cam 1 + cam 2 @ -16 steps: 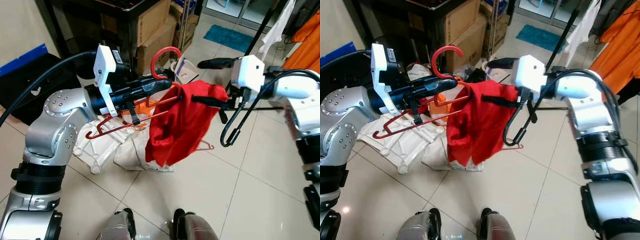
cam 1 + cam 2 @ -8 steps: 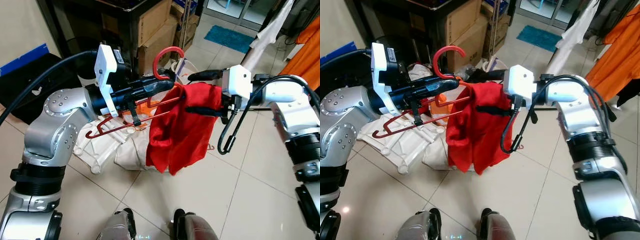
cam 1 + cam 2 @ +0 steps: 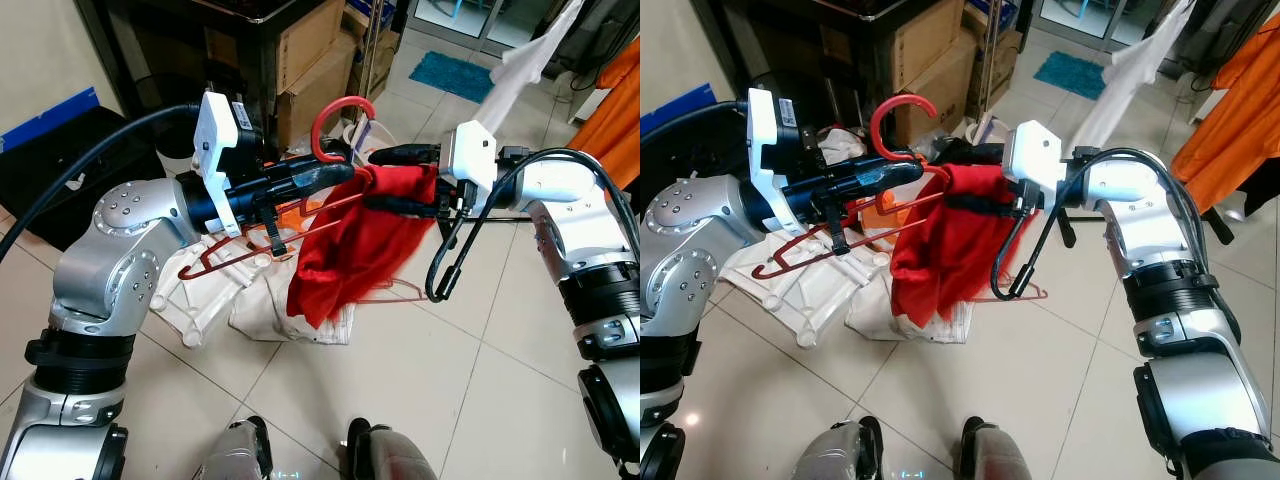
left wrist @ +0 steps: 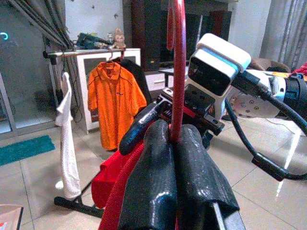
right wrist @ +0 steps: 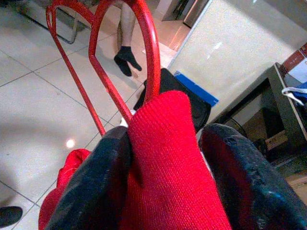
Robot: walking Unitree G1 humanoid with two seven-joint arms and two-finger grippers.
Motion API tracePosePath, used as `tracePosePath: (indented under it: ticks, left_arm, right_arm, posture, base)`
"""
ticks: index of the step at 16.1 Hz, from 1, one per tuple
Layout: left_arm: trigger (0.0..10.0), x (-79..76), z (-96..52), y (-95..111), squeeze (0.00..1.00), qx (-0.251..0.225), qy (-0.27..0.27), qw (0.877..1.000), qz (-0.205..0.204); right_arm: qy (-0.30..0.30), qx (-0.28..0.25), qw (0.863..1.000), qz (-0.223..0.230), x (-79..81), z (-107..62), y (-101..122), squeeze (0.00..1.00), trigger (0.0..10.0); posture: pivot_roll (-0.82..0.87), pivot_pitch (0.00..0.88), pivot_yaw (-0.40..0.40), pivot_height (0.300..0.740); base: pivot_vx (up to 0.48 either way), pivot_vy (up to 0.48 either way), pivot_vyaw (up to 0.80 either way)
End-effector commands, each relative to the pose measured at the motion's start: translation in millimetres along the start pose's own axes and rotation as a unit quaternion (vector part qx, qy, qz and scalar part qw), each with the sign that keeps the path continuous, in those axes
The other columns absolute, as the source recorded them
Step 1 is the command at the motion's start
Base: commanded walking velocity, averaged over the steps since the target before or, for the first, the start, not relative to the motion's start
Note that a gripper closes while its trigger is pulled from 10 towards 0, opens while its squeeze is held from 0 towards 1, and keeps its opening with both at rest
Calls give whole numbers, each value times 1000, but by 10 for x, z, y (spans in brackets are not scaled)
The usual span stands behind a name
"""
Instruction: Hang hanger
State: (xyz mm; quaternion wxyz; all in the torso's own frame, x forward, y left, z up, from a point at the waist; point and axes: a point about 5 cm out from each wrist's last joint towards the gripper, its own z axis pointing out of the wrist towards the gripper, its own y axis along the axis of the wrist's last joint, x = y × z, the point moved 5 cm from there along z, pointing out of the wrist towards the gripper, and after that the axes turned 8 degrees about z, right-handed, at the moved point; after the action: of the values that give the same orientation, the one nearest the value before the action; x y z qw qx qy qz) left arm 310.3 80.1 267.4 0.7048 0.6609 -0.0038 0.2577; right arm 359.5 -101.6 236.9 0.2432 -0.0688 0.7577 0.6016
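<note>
The red hanger (image 3: 335, 120) is held in the air above the tiled floor (image 3: 500, 390), its hook curving upward and its frame slanting down toward the robot's left. The left claw (image 3: 335, 175) has its two black fingers (image 4: 158, 182) pressed together on the neck of the hanger just below the hook; the left wrist view shows the red stem rising from between the two closed pads. A red cloth (image 3: 350, 250) drapes from the hanger on the side away from the left claw and hangs down below it. The right claw (image 3: 385, 180) is at the top edge of that cloth, just beside the hanger's hook, and its fingers (image 5: 96, 191) are open around a fold of the red knit fabric, which bulges up between them in the right wrist view with the hanger's red wire right behind it. The two claws are close to each other, on either side of the hanger's neck. Below the hanger, a pale heap of laundry (image 3: 250, 300) lies on the floor. Behind the hanger stand cardboard boxes (image 3: 305, 50) under a dark cabinet. Beyond the right arm, well away from the hanger, an orange shirt (image 4: 115, 103) and a white towel (image 4: 67, 143) hang on a clothes rack (image 4: 81, 52).
</note>
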Motion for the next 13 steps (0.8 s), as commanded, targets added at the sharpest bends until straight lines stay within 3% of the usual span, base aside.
tracePosePath:
  ticks: [1, 10, 13]
  left_arm:
    - [10000, -95, 44, 55, 0, -12, -22, 1000, 5]
    - [10000, -80, 45, 13, 0, -3, -18, 1000, -11]
    - [10000, -49, 46, -71, 0, 21, -7, 1000, 5]
  right_arm:
    - [-19, -8, 1000, 8, -28, -67, -9, 0, 0]
    - [-12, 0, 999, 31, 8, -120, -53, 0, 0]
    - [-13, -6, 999, 43, 33, -119, -56, 0, 0]
  posture:
    - [-98, 148, -39, 740]
    - [-106, 158, -39, 740]
    - [-107, 163, -42, 740]
  base:
    - [0, 0, 0]
    - [0, 0, 0]
    - [0, 0, 0]
